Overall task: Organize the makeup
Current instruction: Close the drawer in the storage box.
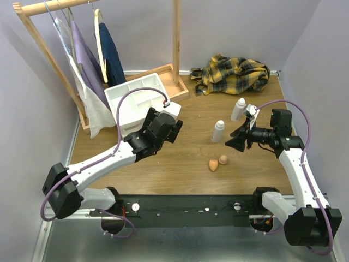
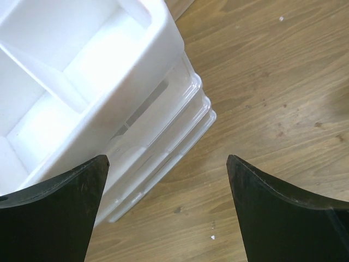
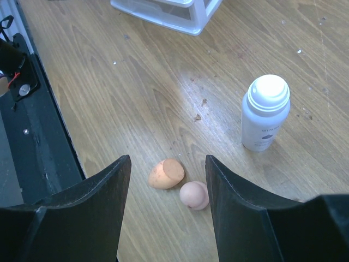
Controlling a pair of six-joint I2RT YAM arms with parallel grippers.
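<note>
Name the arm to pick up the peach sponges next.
Right. The right gripper is open, with the peach sponges framed between its fingers; the left gripper hangs by the drawer unit, farther away.

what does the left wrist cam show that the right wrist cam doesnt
Left wrist only: the open top compartments of the white drawer unit, past the open left gripper. Right wrist only: two peach sponges and one white bottle beyond the open right gripper, plus the arms' dark base rail. Both: the wooden table and part of the drawer unit.
</note>
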